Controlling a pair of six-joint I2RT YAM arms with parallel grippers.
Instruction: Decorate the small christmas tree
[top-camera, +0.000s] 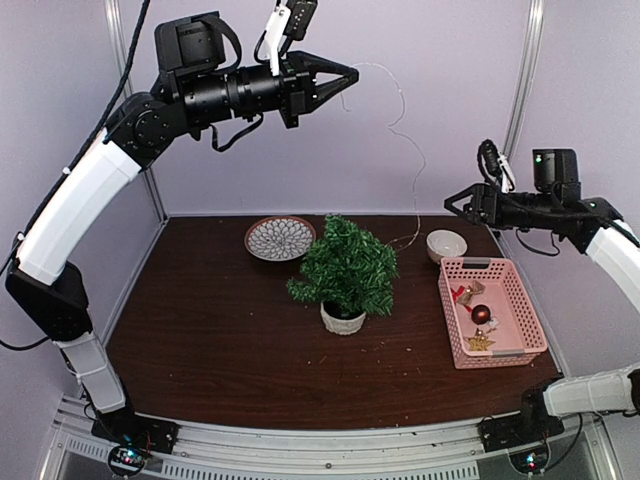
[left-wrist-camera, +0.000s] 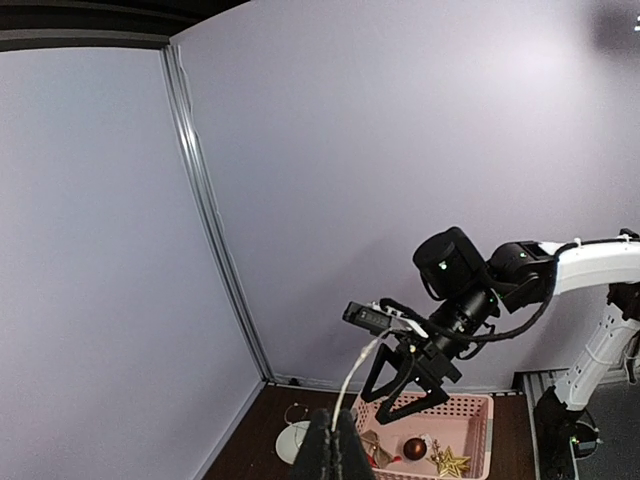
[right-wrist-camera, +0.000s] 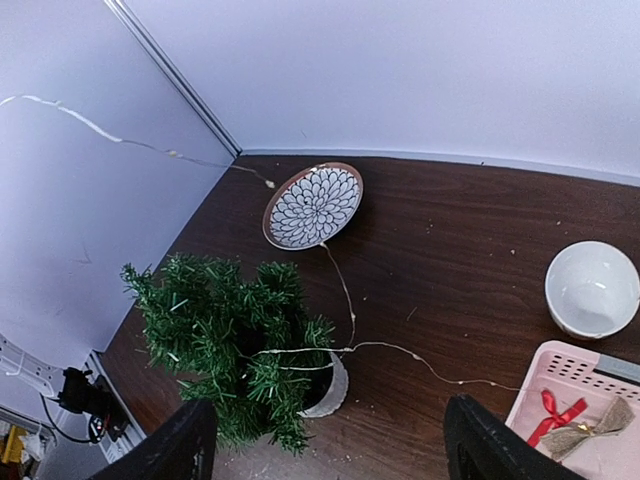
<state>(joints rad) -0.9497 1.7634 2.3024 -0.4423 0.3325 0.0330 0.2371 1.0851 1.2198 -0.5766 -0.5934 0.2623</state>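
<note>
From where I stand, the small christmas tree (top-camera: 345, 262) sits upright in its white pot (top-camera: 343, 320) near the middle of the dark wooden table (top-camera: 200, 340). Behind it to the left lies a patterned plate (top-camera: 280, 238), and to its right a white bowl (top-camera: 446, 244), both apart from the tree. In front of the bowl is a pink basket (top-camera: 524, 300) holding a red bow (top-camera: 460, 293), a dark red ball (top-camera: 481, 313) and a gold star (top-camera: 479, 342).

The left gripper (top-camera: 352, 75) is raised high over the back of the table, well above the tree, its jaws pinched together on a thin wire strand (right-wrist-camera: 340, 283). The strand leaves the fingertips, wanders down in front of the back wall and reaches the table (seen from the right wrist, it runs past the plate's edge, loops through the tree's lower branches just above the pot, then trails across the wood toward the basket).

The right gripper (top-camera: 452, 207) hovers above the bowl's side of the table, pointing left toward the hanging strand, its jaws spread wide with nothing between them. It is near the strand but apart from it, and well clear of the tree.
</note>
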